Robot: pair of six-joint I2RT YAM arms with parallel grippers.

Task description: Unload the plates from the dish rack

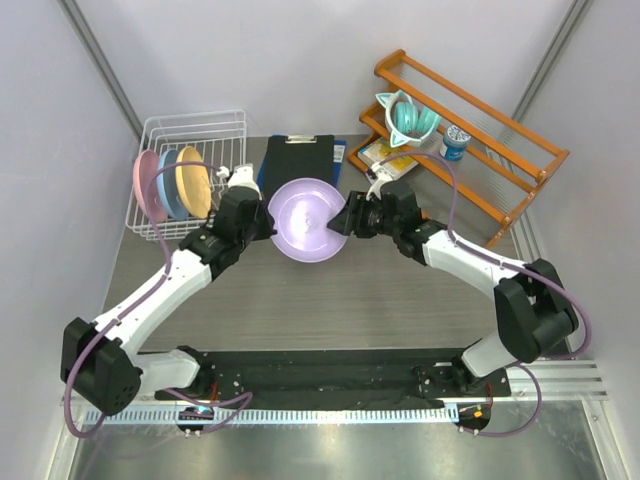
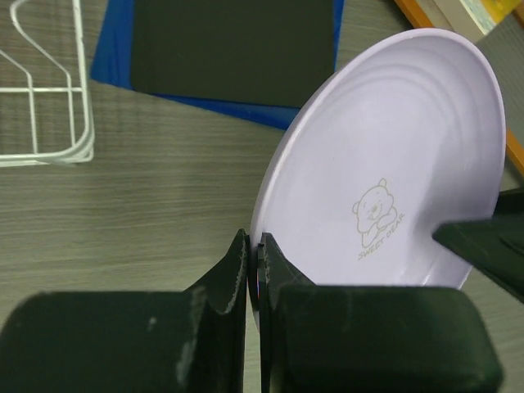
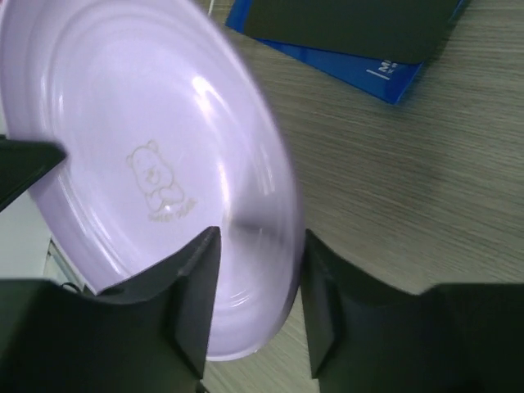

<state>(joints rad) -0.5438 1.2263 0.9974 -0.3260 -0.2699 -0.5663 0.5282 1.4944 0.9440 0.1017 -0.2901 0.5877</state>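
- Four round shallow plastic plates show from my top camera. One of them, the lavender plate [image 1: 305, 215], is up over mid-table, held nearly flat, face up, between the two arms.
- The left gripper [image 2: 254, 246] is pinched tight on that plate's rim at its 9 o'clock side. In the left wrist view I see the matte black fingers pressed together with only the thin rim between them.
- The right gripper [image 3: 260, 270] sits at the plate's 3 o'clock side. Its jaws are apart and straddle the rim, one finger over the glossy face and the other behind the edge, with a sliver of gap showing.
- The plate's face is smooth, with shallow concentric rings and a faint bear print [image 2: 377, 217] with small lettering below it.
- The dish rack [image 1: 190, 125], a boxy basket of thin white wire, sits at 10 o'clock on the table [image 1: 330, 300].
- Standing on edge in the rack, side by side, are the pink plate [image 1: 146, 185], the light blue plate [image 1: 168, 180] and the orange plate [image 1: 192, 180].
- A flat black clipboard [image 1: 300, 160] with a blue folder under it lies at 12 o'clock, just behind the held plate.
- The slatted wooden shelf [image 1: 470, 140] stands at 2 o'clock with a teal cup [image 1: 410, 115] on it.
- The tabletop has a grey wood-grain finish.
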